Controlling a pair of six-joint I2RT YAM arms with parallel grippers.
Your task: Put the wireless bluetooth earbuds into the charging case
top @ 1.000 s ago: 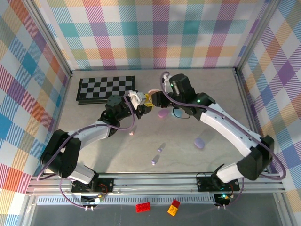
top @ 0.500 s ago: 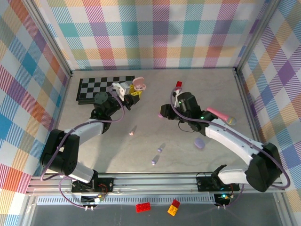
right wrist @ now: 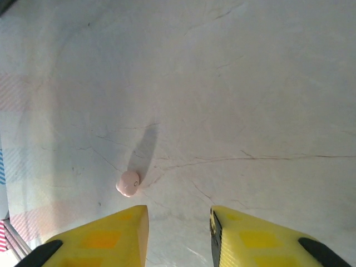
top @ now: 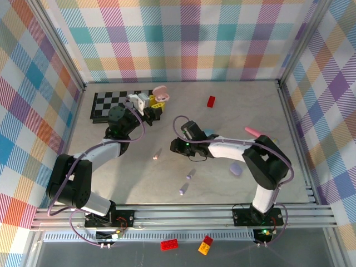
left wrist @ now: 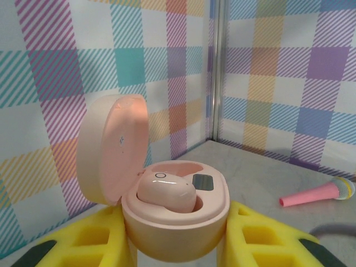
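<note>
Chessboard (top: 114,104) lies flat on the table (top: 250,100), behind the left gripper (top: 153,104) and off to its left

Left gripper is held up off the table. Its yellow fingers (left wrist: 92,242) are clamped on the base of the pink charging case (left wrist: 175,222), one finger on each side. The case sits upright between them. Its lid (left wrist: 111,150) is open and tipped back over the left-hand finger. The seated earbud (left wrist: 166,192), pink, rests in the well on the lid side. The half of the well nearer the right-hand finger shows a small grey panel (left wrist: 204,181); what it is, cannot tell

The loose pink earbud (right wrist: 128,183) lies on bare table just ahead of the right gripper's fingertips, in line with the left-hand finger and not touching it

Right gripper (top: 172,147) is low over the table, fingers spread apart with nothing between them

Two purple earbuds (top: 189,176) (top: 182,191) lie on the table behind the right fingers, toward the arm bases, apart from each other and from the gripper

Red brick (top: 211,100) lies well apart from both sets of fingers, toward the back wall

Purple case (top: 236,169) lies on the table beside the right forearm, well behind the fingers

Pink toy microphone (left wrist: 317,193) lies on the table well past the left gripper's right-hand finger
</note>
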